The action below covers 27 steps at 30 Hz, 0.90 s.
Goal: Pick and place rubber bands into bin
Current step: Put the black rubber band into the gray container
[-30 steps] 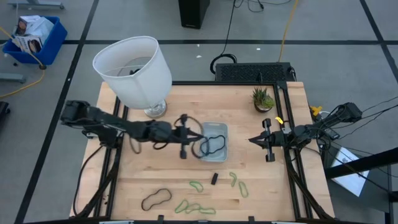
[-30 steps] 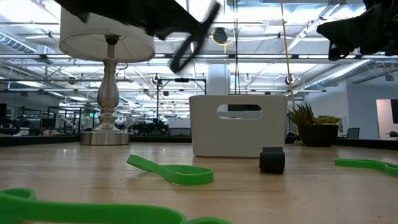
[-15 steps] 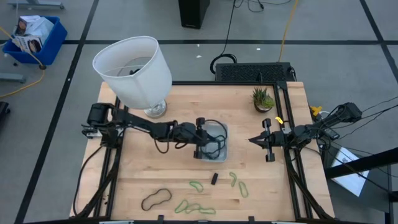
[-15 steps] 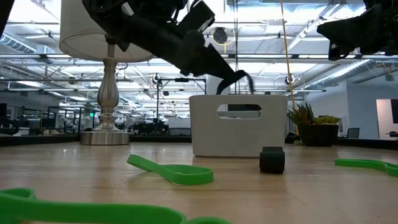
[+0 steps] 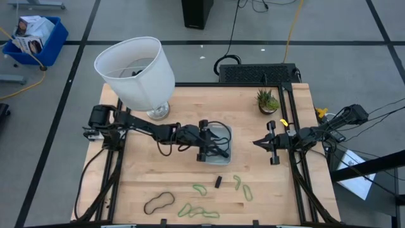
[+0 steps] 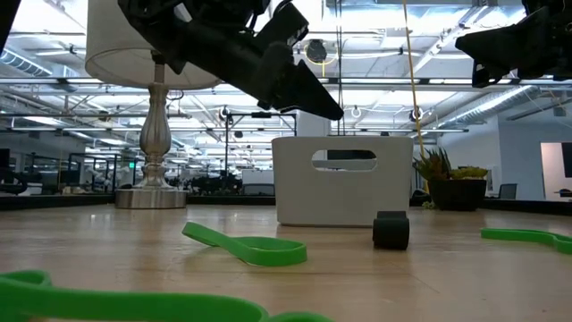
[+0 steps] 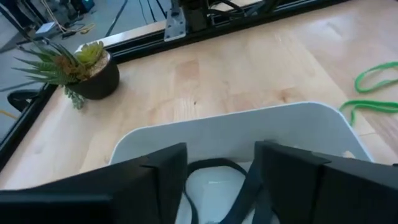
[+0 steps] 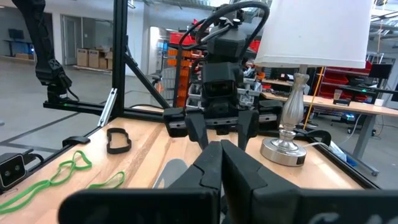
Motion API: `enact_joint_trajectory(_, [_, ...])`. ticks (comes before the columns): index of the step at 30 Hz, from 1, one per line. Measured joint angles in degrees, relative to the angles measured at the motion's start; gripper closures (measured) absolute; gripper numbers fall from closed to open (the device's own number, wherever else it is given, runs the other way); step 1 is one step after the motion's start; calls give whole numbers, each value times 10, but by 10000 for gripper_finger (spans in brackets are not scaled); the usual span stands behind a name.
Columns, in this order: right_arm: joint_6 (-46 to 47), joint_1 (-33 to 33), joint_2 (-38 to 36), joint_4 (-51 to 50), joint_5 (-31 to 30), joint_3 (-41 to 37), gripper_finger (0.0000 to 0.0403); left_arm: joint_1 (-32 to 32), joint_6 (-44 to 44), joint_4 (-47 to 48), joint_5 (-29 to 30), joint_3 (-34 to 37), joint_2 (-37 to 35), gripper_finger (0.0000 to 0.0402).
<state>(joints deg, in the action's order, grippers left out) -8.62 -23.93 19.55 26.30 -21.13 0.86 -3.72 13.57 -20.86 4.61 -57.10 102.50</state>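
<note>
My left pincer (image 5: 218, 150) hangs over the bin (image 5: 226, 134), which sits near the middle of the table (image 5: 288, 183). Its fingers (image 7: 155, 180) are spread apart, with nothing clamped between them. In my left wrist view a black rubber band (image 7: 214, 167) lies slack in the bin, its loop running between and below my fingers. My own fingers cover most of it, so I cannot make out its full shape.

The bin is a small, shallow tray of pale plastic with rounded corners. In the low view it shows as a white wall with an oval cut-out, and its inside is hidden there.

More bands lie toward the table's front edge: a larger black rubber loop (image 5: 158, 202) near the front left corner, and a tangle of light green bands (image 5: 197, 211) beside it at the front edge. Two further green loops (image 5: 242, 187) lie toward the right, and a single green one (image 5: 200, 188) is just left of a small black block (image 5: 218, 182). All are thin and wavy.

My right pincer (image 5: 256, 143) waits right of the bin, fingers shut and holding nothing.
</note>
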Motion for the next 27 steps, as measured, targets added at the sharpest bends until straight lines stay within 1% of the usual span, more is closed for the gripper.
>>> enact_joint_trajectory(2, [0,0,0,0,0,0,403,-10,13,11,13,0,-18,190])
enact_joint_trajectory(4, [0,0,0,0,0,0,403,-29,24,39,42,0,-50,189])
enact_joint_trajectory(6, [0,0,0,0,0,0,403,-54,24,97,98,-6,-84,196])
enact_joint_trajectory(8, [0,0,0,-1,0,0,403,-84,25,177,170,-13,-122,213])
enact_joint_trajectory(10, [4,0,0,-1,0,0,403,-118,24,240,235,-18,-165,240])
enact_joint_trajectory(12, [4,0,0,-2,0,0,403,-152,22,277,282,-16,-209,277])
enact_joint_trajectory(14, [-3,0,0,-2,-2,0,403,-180,16,303,306,-3,-257,320])
enact_joint_trajectory(15, [-14,0,0,0,-13,0,403,-189,10,306,309,7,-281,344])
enact_joint_trajectory(16, [-25,0,0,0,-26,0,403,-194,1,301,309,21,-306,368])
enact_joint_trajectory(17, [-27,0,0,1,-40,0,403,-194,-10,288,304,39,-333,384])
enact_joint_trajectory(18, [-25,0,0,1,-55,0,403,-191,-23,266,292,61,-359,391])
enact_joint_trajectory(20, [-14,0,0,3,-77,0,403,-180,-36,195,260,117,-400,391])
enact_joint_trajectory(24, [7,0,0,8,-88,0,403,-162,-26,7,168,259,-449,397])
enact_joint_trajectory(26, [14,0,0,9,-89,0,403,-161,-27,-78,156,317,-469,397])
enact_joint_trajectory(27, [19,0,0,8,-89,0,403,-161,-32,-100,157,341,-480,398])
